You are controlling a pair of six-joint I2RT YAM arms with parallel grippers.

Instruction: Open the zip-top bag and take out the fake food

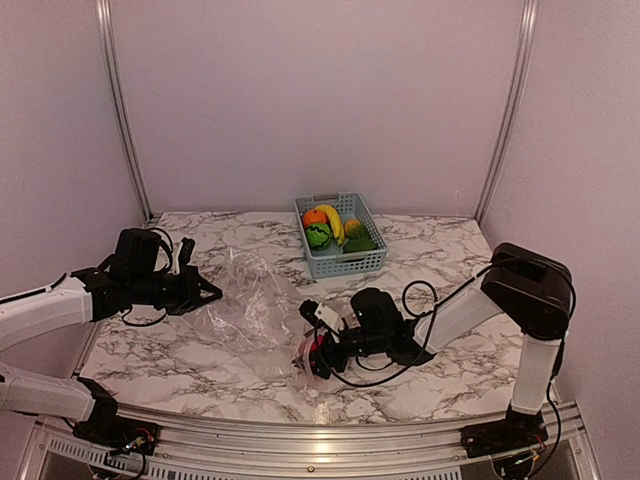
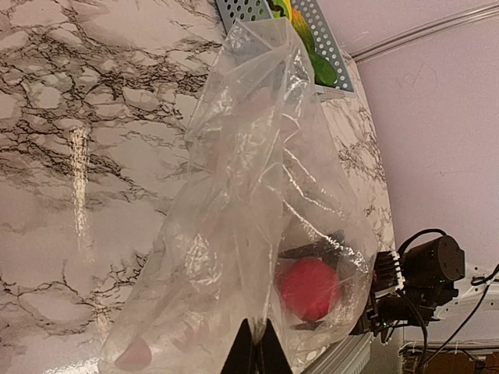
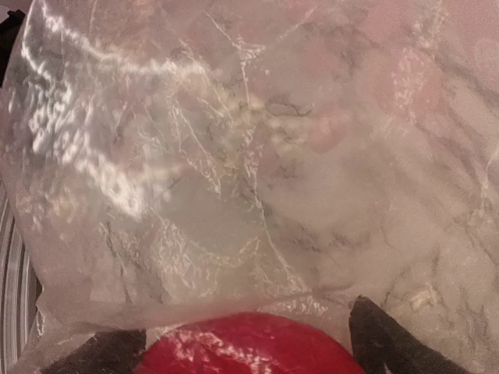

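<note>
Though faint overhead, red fruit in right pincer

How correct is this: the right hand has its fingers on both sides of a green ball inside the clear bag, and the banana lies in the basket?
Only the colour is wrong: the ball is red, as the left wrist view shows. The right hand does flank it inside the bag, and the banana lies in the basket.

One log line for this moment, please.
left gripper: pinching bag edge | right gripper: open around red fruit inside bag | basket: banana, orange, green ball
</note>
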